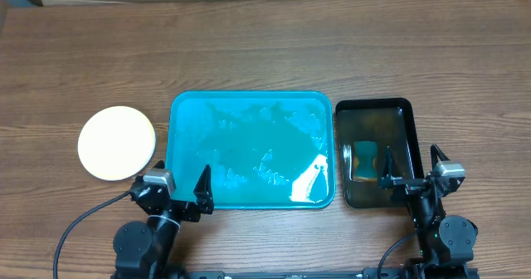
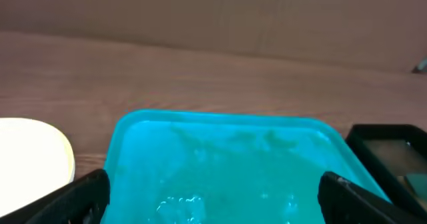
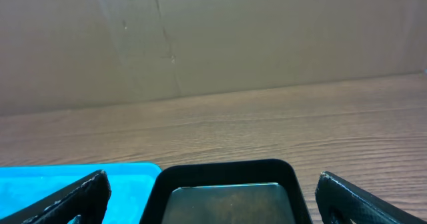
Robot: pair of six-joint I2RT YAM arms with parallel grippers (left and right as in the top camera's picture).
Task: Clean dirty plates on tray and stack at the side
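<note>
Wooden tabletop held your plate left of the tray, nearest your left gripper; it and your right gripper gaped wide, empty.

Left wrist cam chops the white plate at the left edge and the black tray at the right. The blue tray loses its near end off the bottom, and the smears on it are too blurry to tell.
</note>
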